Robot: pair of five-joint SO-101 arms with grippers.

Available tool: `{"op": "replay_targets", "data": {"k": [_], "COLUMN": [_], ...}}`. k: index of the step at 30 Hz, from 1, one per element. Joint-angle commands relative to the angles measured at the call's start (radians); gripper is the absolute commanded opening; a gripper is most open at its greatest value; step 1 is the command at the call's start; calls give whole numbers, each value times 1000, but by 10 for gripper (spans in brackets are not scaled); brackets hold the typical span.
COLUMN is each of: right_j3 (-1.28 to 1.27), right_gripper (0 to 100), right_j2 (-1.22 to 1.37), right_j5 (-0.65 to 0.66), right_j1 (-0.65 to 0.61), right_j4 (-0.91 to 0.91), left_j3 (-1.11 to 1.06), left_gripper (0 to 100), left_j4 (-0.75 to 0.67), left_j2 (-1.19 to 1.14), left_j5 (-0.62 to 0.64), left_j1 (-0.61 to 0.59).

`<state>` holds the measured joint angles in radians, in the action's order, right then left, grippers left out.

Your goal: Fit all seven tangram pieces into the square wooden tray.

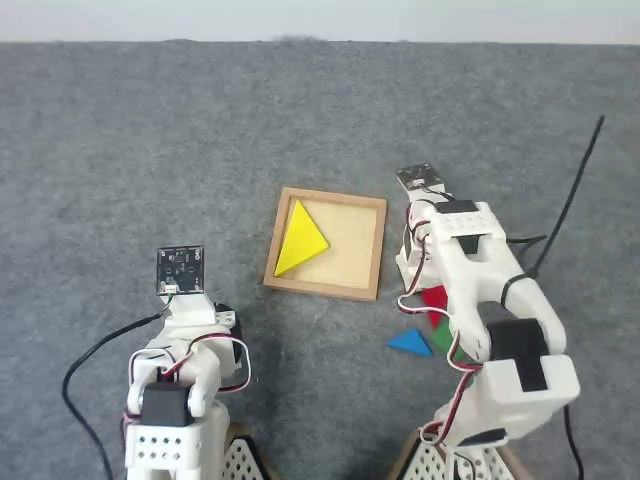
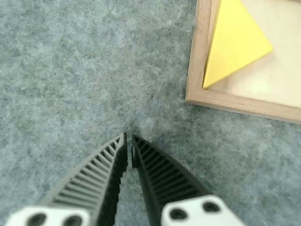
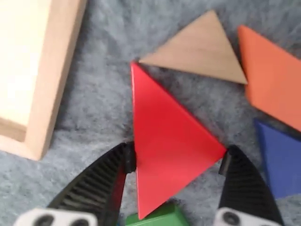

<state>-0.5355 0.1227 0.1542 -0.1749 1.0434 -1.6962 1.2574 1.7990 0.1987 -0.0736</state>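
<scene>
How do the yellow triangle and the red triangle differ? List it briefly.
The yellow triangle lies inside the tray; the red triangle lies on the grey mat outside it. The open right gripper straddles the red triangle; nothing grips the yellow triangle. Both lie flat.

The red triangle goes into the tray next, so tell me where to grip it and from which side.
I'd come straight down from above: the red triangle lies flat on the mat. Pinch its long straight edge against the opposite corner, where the open right gripper straddles it; the tips are crowded by the green piece and the blue piece.
</scene>
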Motion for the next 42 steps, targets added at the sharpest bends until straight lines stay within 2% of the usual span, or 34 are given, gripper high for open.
{"op": "replay_targets", "data": {"k": [1, 14, 17, 24, 31, 38, 42], "right_j3": [15, 6, 49, 112, 129, 158, 216], "right_gripper": [233, 209, 210, 211, 362, 361, 358], "right_j2": [-94, -145, -134, -133, -99, 110, 160], "right_j5": [5, 18, 135, 272, 358, 411, 407], "right_j1": [8, 12, 10, 10, 15, 13, 12], "right_j4": [13, 10, 18, 8, 18, -5, 70], "left_j3": [13, 13, 13, 13, 13, 13, 13], "left_gripper": [14, 14, 14, 14, 14, 14, 14], "left_j4": [5, 5, 5, 5, 5, 5, 5], "left_j2": [20, 20, 20, 20, 20, 20, 20], "left_j5": [-15, -15, -15, -15, -15, -15, -15], "left_j1": [-6, -6, -6, -6, -6, -6, -6]}}
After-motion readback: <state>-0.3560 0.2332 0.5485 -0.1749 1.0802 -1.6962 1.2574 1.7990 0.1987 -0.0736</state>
